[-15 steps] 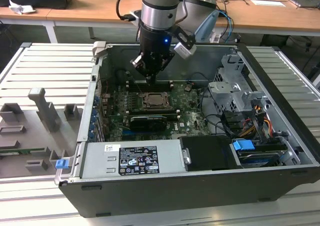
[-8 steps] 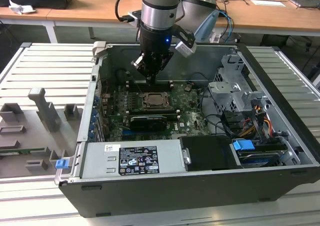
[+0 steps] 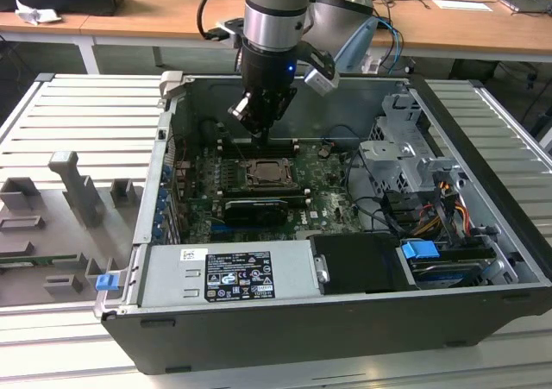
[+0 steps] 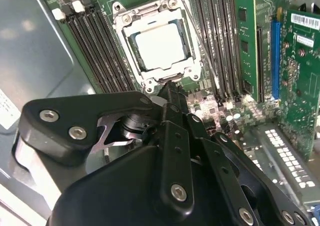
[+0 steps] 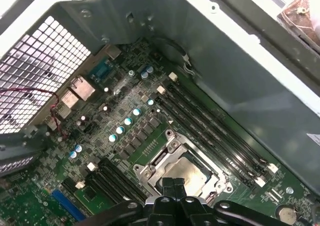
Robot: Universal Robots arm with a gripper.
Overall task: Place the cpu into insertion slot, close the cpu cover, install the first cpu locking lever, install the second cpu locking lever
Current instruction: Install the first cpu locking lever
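The cpu (image 4: 161, 45) lies flat in the insertion slot (image 4: 133, 51) on the green board, its pale metallic face up. The silvery cpu cover (image 4: 131, 19) lies down around it as a frame. My gripper (image 4: 170, 88) is shut with nothing between its fingers, and its tip hangs just above one edge of the socket. In the exterior view the gripper (image 3: 260, 130) points down into the open computer case, a little above and behind the cpu (image 3: 267, 172). In the first wrist view the fingertips (image 5: 173, 182) overlap the edge of the cpu (image 5: 189, 170).
Long black memory slots (image 4: 92, 45) run along both sides of the socket. A dark expansion card (image 3: 254, 208) sits in front of it. The case walls (image 3: 172, 147), the power supply (image 3: 228, 272) and a drive cage (image 3: 405, 160) with cables hem in the board.
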